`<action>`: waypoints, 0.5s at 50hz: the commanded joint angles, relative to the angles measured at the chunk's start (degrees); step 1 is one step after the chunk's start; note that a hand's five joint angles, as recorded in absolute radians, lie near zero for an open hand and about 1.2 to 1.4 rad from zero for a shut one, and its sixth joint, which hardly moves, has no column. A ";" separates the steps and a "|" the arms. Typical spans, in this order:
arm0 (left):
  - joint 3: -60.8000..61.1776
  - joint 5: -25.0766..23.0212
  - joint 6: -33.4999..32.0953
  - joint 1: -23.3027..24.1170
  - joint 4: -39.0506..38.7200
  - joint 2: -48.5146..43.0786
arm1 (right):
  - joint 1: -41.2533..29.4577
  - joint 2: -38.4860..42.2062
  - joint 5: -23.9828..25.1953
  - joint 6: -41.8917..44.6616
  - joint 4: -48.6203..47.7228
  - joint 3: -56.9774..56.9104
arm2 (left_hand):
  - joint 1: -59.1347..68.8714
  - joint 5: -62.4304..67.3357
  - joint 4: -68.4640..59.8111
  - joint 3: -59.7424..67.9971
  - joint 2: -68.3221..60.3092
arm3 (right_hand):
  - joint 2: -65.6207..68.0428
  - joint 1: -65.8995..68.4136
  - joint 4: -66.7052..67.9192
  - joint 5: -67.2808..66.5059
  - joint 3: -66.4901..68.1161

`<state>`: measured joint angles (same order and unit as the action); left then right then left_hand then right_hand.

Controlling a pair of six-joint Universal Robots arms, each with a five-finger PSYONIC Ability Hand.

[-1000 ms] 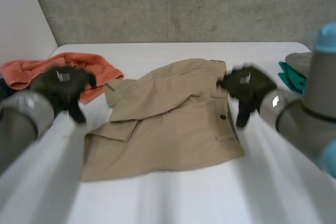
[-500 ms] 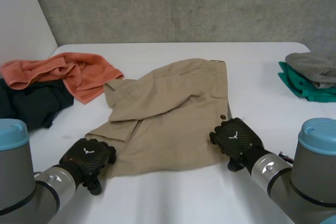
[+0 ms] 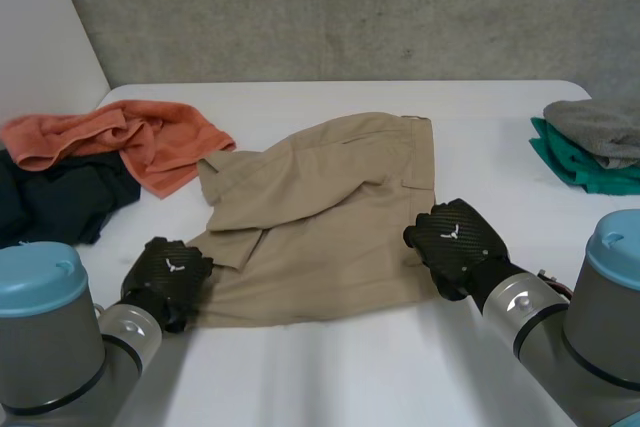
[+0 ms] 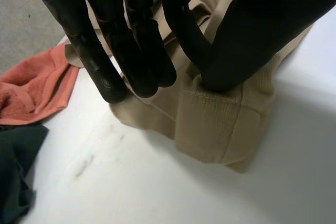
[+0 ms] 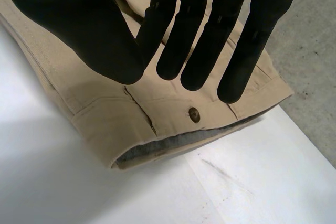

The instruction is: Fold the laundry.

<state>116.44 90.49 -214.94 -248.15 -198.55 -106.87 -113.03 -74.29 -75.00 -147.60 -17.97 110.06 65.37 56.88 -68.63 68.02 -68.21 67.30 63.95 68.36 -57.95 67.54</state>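
The tan shorts (image 3: 320,227) lie flat on the worktop (image 3: 330,377) between the two hands, each hand at one near corner, which reads as the set-up for lifting that edge and carrying it over to the far one.

The left hand (image 3: 168,272) is on the leg-hem corner. In its wrist view the fingers (image 4: 142,72) are almost straight and the thumb (image 4: 226,61) is pressed in opposite them, with a ridge of cloth standing up between. I take that as a pinch on the hem (the corner just past the thumb looks slightly raised off the worktop).

The right hand (image 3: 455,242) is over the waistband corner with fingers straight and a little spread and the thumb closed in against the index finger, pinching the cloth. The button (image 5: 194,114) sits just beyond its fingertips. Whether the other fingertips touch the cloth I cannot tell. It probably needs to stay closed on the cloth so both corners can rise together, otherwise the shorts would skew.

An orange towel (image 3: 140,142) and a dark garment (image 3: 55,202) lie well beyond the left hand, seemingly waiting. A folded grey and green pile (image 3: 595,142) lies beyond the right hand, likely finished work.
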 commanded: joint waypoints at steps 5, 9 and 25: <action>0.72 -2.42 2.51 0.48 4.04 6.15 | -0.79 -1.38 -0.85 -2.60 8.38 -1.69 | 0.34 -1.18 2.92 -2.31 2.50 | -20.92 -17.57 -21.98 21.57 -21.16; 0.02 -3.31 2.95 -0.05 5.98 5.36 | -0.88 -2.00 -0.67 -4.63 10.94 -1.43 | -2.83 -4.34 6.08 -5.47 5.66 | -34.42 -31.06 -35.47 35.06 -34.65; -0.86 -1.90 2.51 -0.75 7.65 4.04 | -1.05 3.27 -1.11 -0.06 1.19 0.24 | -25.72 -27.24 28.98 -28.37 28.56 | -30.22 -26.87 -31.28 30.87 -30.46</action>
<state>115.81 88.22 -212.26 -248.82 -189.64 -101.76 -113.84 -73.90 -75.84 -149.78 -12.64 110.37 36.60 25.95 -36.20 36.32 -36.30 31.33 31.40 31.30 -20.39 31.35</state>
